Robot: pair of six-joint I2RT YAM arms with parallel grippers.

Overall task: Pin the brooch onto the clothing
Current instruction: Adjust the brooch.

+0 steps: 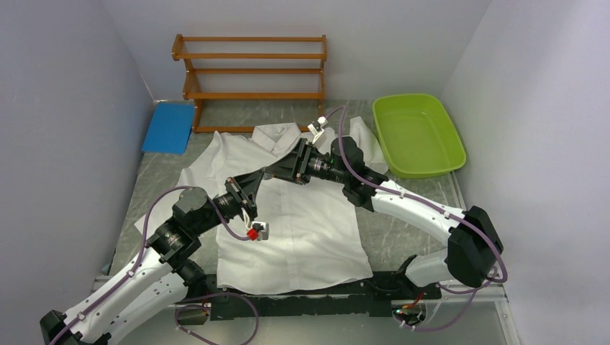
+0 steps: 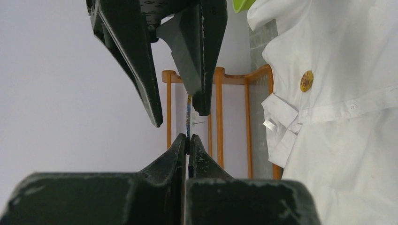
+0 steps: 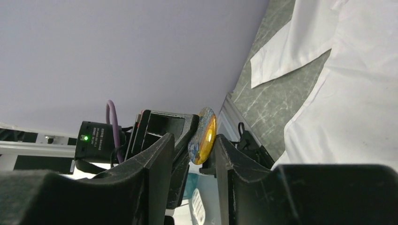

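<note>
Both arms meet over the shirt (image 1: 316, 237); left jaws pinch the brooch (image 3: 202, 136), right jaws parted.

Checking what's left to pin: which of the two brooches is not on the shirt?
The blue-and-orange brooch, pinched in the left gripper and held clear of the fabric; the small yellow brooch sits on the shirt.

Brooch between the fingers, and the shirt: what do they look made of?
Brooch: hard and glossy, maybe enamel or glazed ceramic; a bright sheen runs over its mottled orange-blue face. Shirt: thin matte white cloth; it creases and folds softly.
</note>
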